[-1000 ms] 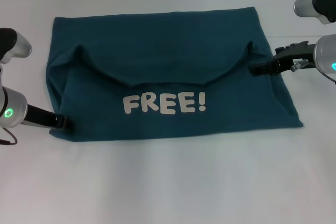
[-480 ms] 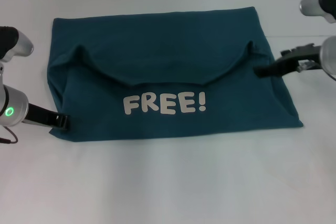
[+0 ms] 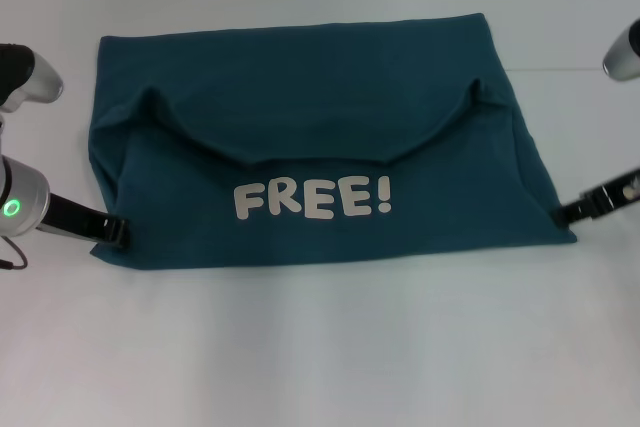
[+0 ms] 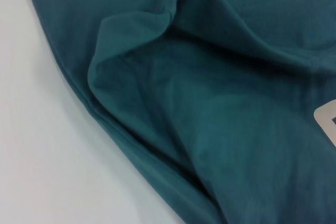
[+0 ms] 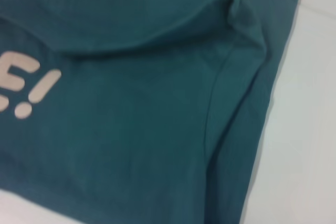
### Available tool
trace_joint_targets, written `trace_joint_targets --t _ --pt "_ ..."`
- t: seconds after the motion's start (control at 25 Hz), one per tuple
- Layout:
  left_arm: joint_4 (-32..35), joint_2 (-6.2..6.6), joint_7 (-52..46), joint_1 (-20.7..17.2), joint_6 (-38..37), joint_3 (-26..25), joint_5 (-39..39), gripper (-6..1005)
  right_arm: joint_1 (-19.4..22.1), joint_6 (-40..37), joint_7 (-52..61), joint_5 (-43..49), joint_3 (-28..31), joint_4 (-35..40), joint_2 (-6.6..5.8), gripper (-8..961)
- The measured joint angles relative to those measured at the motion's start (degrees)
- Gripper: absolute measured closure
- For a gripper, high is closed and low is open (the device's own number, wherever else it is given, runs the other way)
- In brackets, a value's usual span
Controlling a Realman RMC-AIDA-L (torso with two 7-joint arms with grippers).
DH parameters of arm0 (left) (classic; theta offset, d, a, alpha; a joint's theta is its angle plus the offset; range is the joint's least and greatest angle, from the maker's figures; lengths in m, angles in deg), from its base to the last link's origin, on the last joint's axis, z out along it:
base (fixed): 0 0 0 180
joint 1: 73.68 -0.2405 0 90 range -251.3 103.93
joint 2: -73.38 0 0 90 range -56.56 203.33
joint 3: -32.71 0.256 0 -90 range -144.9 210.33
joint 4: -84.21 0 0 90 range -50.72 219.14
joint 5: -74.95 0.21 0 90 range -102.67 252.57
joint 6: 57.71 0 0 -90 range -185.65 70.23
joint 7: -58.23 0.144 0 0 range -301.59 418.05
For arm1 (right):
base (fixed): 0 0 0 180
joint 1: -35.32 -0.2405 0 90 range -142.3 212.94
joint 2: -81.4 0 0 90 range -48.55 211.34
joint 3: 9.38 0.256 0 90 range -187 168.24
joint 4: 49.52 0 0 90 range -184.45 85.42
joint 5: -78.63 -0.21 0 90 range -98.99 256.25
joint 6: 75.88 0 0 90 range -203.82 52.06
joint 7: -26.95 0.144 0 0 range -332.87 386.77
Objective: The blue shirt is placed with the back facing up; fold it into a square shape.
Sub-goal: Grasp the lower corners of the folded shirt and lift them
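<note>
The blue shirt (image 3: 320,137) lies flat on the table as a wide rectangle. Its near part is folded over, so the white "FREE!" lettering (image 3: 312,199) faces up. My left gripper (image 3: 112,230) sits low at the shirt's near-left corner, touching the cloth edge. At the near-right corner my right gripper (image 3: 566,215) is right against the hem. The left wrist view shows the rumpled shirt (image 4: 210,103) edge on the table. In the right wrist view the shirt (image 5: 131,103) shows its fold's right end and part of the lettering (image 5: 31,85).
The white table (image 3: 320,347) stretches out around the shirt on all sides, with a broad bare strip in front of the near hem. Both forearms stay out at the table's left and right sides.
My right gripper has left the right end of the fold and moved outward and nearer, down to the shirt's near-right corner. The left gripper has hardly shifted.
</note>
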Motion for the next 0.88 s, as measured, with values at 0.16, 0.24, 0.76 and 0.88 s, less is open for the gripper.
trace_joint_targets --t 0.16,0.24,0.76,0.88 --pt "-0.18 0.02 0.70 0.30 0.00 0.00 0.00 948 1.26 1.78 0.91 -1.41 -0.09 -1.63 0.24 84" --pt "-0.35 0.04 0.81 0.53 0.00 0.00 0.00 948 1.60 3.00 0.94 -2.88 -0.04 -3.06 0.24 86" --pt "-1.72 0.12 1.25 1.13 0.34 0.00 0.00 948 1.20 5.85 1.00 -5.10 -0.12 -8.17 0.16 99" --pt "-1.72 0.12 1.26 1.14 0.34 0.01 0.00 948 1.07 6.96 1.01 -5.20 -0.07 -8.94 0.21 317"
